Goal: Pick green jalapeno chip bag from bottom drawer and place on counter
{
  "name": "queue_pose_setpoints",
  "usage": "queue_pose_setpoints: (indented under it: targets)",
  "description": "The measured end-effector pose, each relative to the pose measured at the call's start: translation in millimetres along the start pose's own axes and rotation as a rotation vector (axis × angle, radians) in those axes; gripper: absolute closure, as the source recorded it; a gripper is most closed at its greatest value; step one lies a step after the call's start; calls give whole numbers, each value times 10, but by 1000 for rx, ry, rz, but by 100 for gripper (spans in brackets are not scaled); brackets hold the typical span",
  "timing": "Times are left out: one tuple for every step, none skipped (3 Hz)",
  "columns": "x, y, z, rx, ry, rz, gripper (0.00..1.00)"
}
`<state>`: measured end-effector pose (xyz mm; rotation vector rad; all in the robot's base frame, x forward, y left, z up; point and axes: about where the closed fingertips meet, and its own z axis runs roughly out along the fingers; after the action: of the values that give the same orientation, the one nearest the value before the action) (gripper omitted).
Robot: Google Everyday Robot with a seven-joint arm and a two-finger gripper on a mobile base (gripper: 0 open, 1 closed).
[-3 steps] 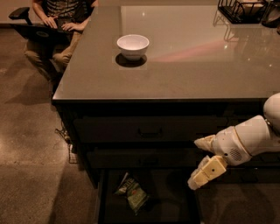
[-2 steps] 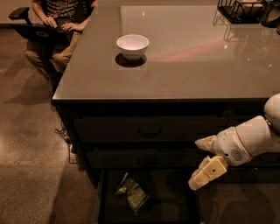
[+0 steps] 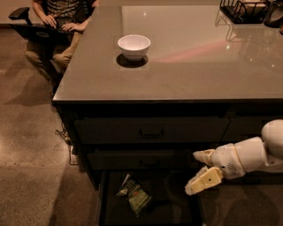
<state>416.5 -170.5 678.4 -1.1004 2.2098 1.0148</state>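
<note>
Our white two-finger gripper (image 3: 200, 171) hangs by the open dark bottom drawer's (image 3: 172, 208) right edge.
Jaws wide, empty; we see the crinkled green foil chip bag (image 3: 134, 194) inside, left.

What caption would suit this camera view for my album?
Open gripper hovers beside the pulled-out bottom drawer, where the chip bag lies.

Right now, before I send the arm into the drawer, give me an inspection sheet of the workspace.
Surface: counter, glossy grey.
Job's things: green jalapeno chip bag lies in the open bottom drawer, left of middle.
Clutter: white bowl on the counter's left part; black wire basket at its far right corner.
Grippers: gripper near the drawer's right edge, fingers open, holding nothing, apart from the bag.
Cables: possibly cords on the floor by the cabinet's left corner; cannot tell.
Surroundings: seated person with a laptop, far left.
</note>
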Motion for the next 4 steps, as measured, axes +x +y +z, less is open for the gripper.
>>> queue_pose_setpoints:
  targets:
    - [195,-200,226,-19,-94,50,0]
    - [352,-372,480,-37,-157,97,0]
    - [475,-510,815,-42,-146,139,0]
    - [475,-510,815,-42,-146,139,0]
